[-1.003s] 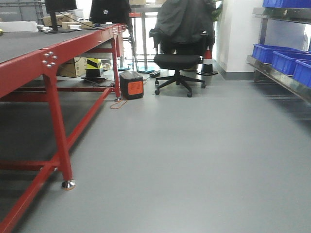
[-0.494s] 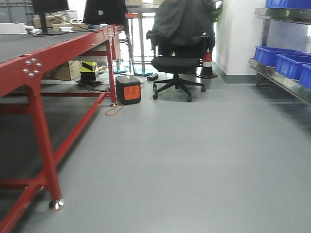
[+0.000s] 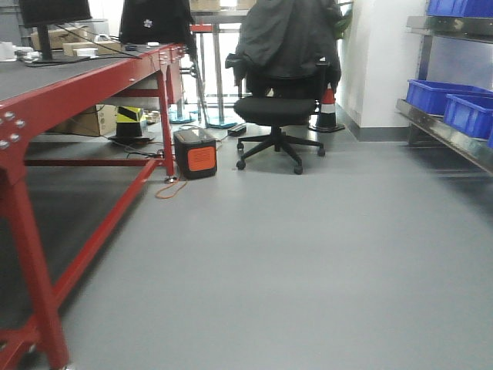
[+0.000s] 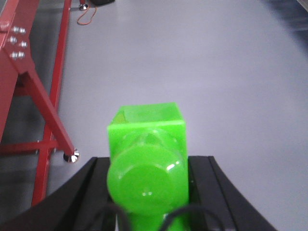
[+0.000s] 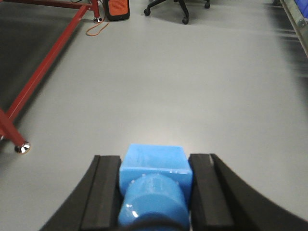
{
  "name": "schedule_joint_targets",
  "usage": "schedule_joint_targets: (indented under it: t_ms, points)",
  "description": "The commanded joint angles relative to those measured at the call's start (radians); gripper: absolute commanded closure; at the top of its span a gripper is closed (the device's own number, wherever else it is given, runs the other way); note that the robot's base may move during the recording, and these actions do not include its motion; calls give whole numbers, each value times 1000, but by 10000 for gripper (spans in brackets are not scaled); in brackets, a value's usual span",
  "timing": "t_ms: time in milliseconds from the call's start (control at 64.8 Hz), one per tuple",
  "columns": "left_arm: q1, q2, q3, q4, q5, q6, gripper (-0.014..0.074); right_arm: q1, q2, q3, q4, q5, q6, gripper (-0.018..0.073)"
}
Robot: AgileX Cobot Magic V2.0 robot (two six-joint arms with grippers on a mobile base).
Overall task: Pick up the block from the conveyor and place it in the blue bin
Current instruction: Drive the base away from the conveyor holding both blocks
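My right gripper (image 5: pixel 154 163) is shut on the block (image 5: pixel 154 185), a bright blue cube with its round stud facing the camera, held above bare grey floor. In the left wrist view, my left gripper (image 4: pixel 150 161) is shut on a bright green block (image 4: pixel 147 159) of the same shape. The conveyor (image 3: pixel 92 81), a dark belt on a red frame, runs along the left; its red legs also show in both wrist views (image 4: pixel 43 106) (image 5: pixel 48 67). Blue bins (image 3: pixel 435 96) sit on a metal shelf at the right edge. Neither gripper shows in the front view.
A black office chair (image 3: pixel 277 108) draped with a dark jacket stands ahead. An orange and black box (image 3: pixel 195 153) with an orange cable (image 3: pixel 168 189) sits by the conveyor leg. A traffic cone (image 3: pixel 329 108) is by the white wall. Grey floor lies between conveyor and shelf.
The front view has advanced along the conveyor. The near red leg has slid to the lower left edge, the chair looks closer, and the blue bins have drifted toward the right edge.
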Motion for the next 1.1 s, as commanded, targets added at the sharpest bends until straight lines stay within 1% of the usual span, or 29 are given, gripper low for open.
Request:
schedule_joint_targets:
  t_ms: [0, 1080]
  points:
    - [-6, -7, -8, -3, -19, -7, 707, 2, -5, -6, -9, -22, -8, 712]
    - [-6, -7, -8, -3, -19, -7, 707, 2, -5, -6, -9, -22, -8, 712]
